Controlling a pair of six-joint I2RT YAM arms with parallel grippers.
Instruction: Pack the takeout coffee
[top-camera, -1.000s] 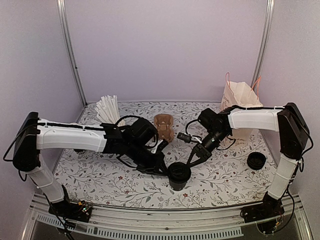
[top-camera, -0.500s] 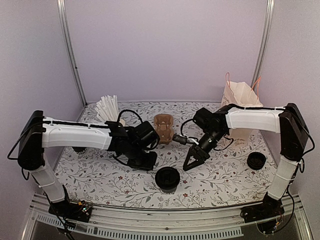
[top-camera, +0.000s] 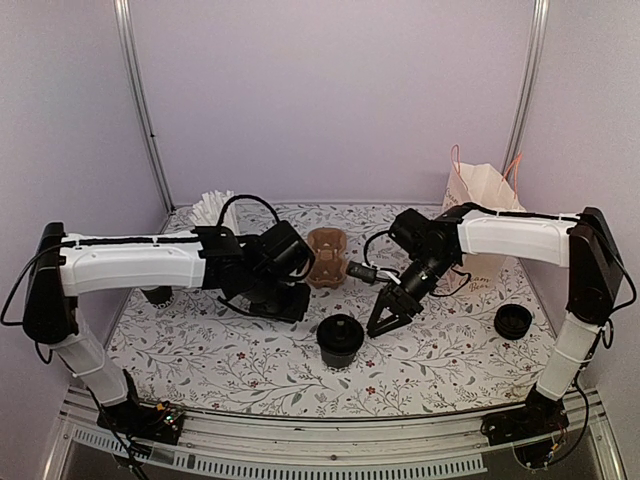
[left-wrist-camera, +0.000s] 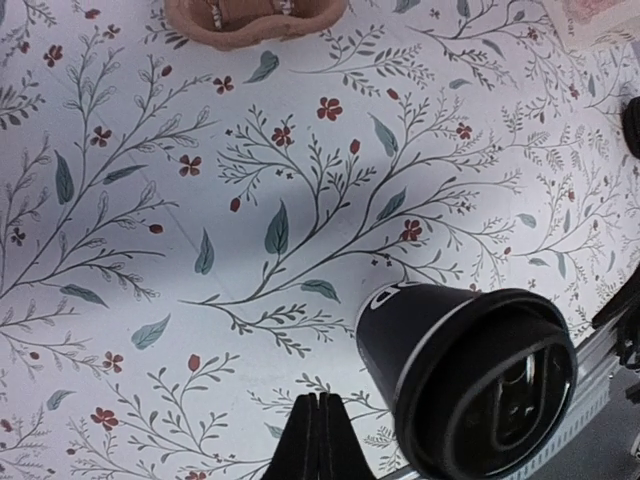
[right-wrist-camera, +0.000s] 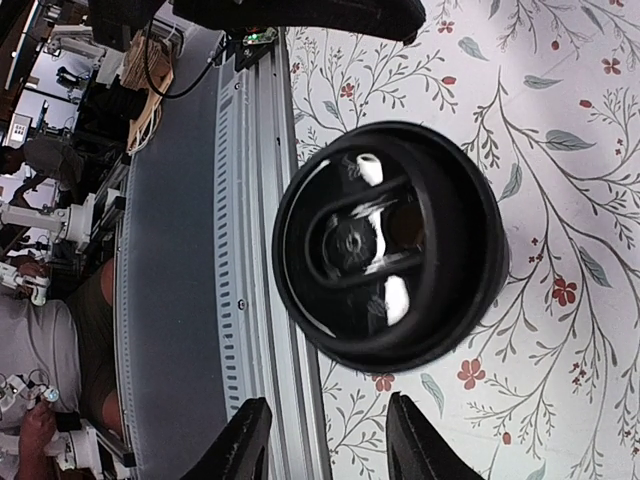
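As the overhead view counts them: one coffee (top-camera: 341, 340), one carrier (top-camera: 327, 256), one bag (top-camera: 481, 193), one low stack of lids (top-camera: 513, 321), one bunch of white straws (top-camera: 214, 214), two grippers.
Coffee, place: on the flowered table (top-camera: 200, 362), near the front edge at about the middle, in front of the carrier and well apart from it.
Coffee, neighbours: it stands between the two grippers, nearer the right one; neither touches it.
Coffee, axis: the long axis runs straight up from the table, base down and lid on top.
Coffee, lid: black and round, with a raised rim; the right wrist view looks almost square onto it, and it sits level on the cup.
Coffee, contents: the lid hides them.
Left gripper (left-wrist-camera: 318, 445): fingers pressed together, with nothing between them, tips pointing down at the table just left of the cup.
Right gripper (top-camera: 384, 328): fingers spread, holding nothing, tips angled down toward the table just right of the cup.
Carrier: brown pulp, lying flat at the middle of the table behind the coffee; two wells show from above.
Bag: pale paper with thin handles, upright at the far right, behind the right arm; its inside cannot be seen.
Lids: black, stacked on the table at the right, near the right arm's upright link.
Straws: fanned out at the far left, behind the left arm.
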